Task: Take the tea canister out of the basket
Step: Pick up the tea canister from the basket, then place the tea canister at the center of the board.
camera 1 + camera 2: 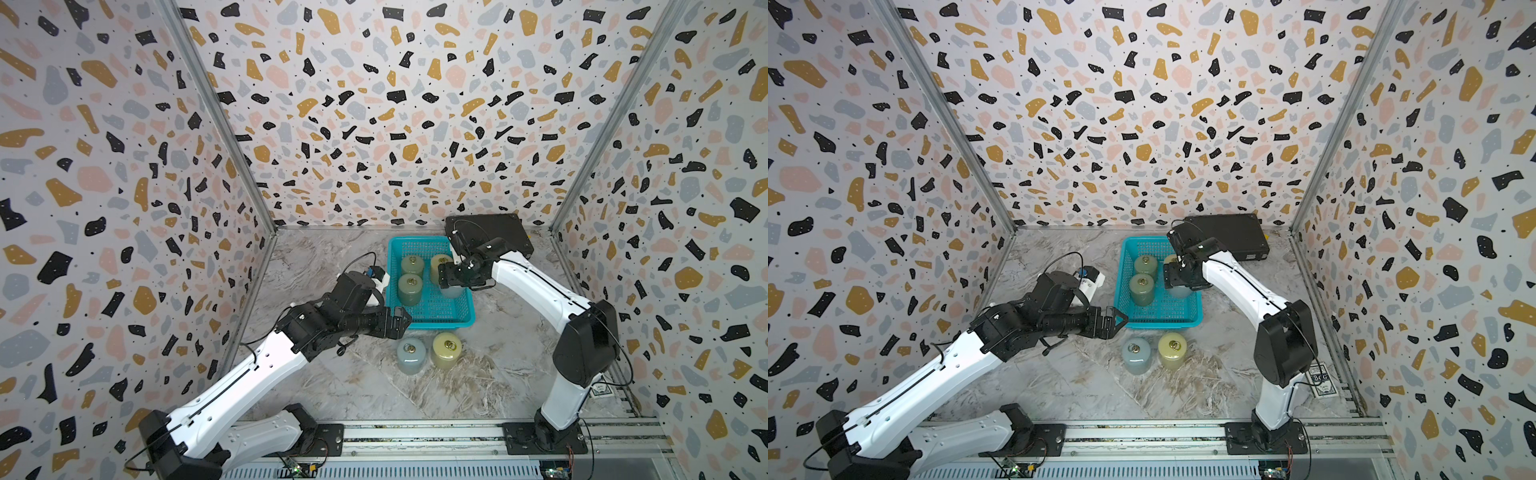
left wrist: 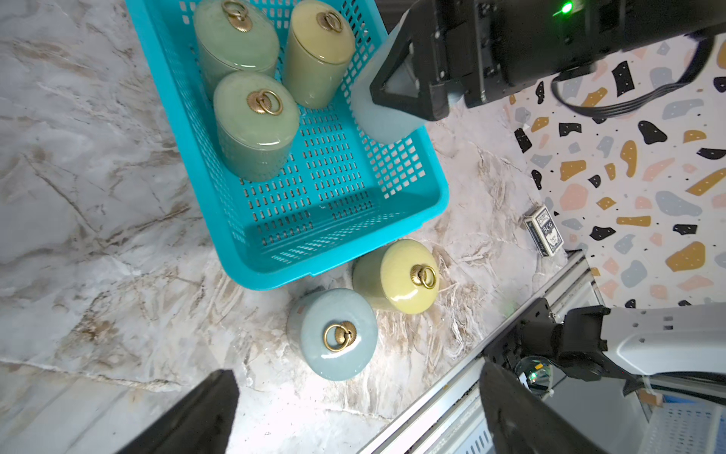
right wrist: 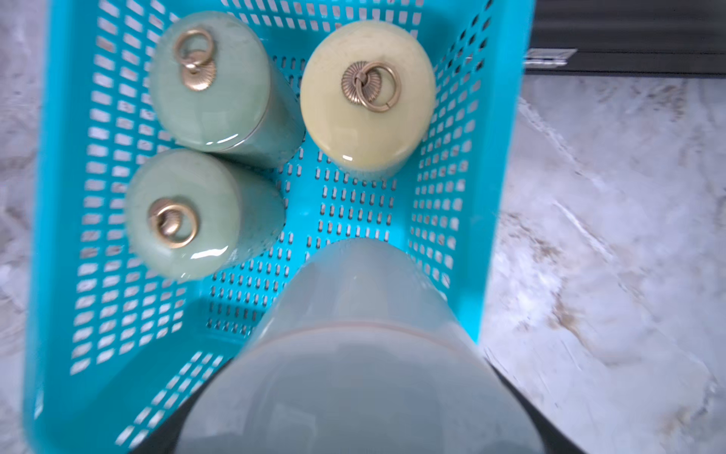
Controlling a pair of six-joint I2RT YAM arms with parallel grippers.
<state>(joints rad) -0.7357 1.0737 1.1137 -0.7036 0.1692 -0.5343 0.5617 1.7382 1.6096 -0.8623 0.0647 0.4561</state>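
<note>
Right pincer (image 1: 450,279) clamped on pale blue-grey glazed ceramic tea canister (image 3: 353,353), at 4 o'clock in teal perforated plastic basket (image 1: 440,324). Looks heavy, slick, brittle; best gripped on body below lid seam. Left pincer (image 1: 401,321) open at basket's 7 o'clock.

Two canisters (image 1: 446,348) just before basket (image 1: 434,323)

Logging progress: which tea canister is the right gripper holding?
The pale blue canister at the basket's side wall, clamped by the right gripper. The others stand free: two green and a yellow in the basket, two on the table.
</note>
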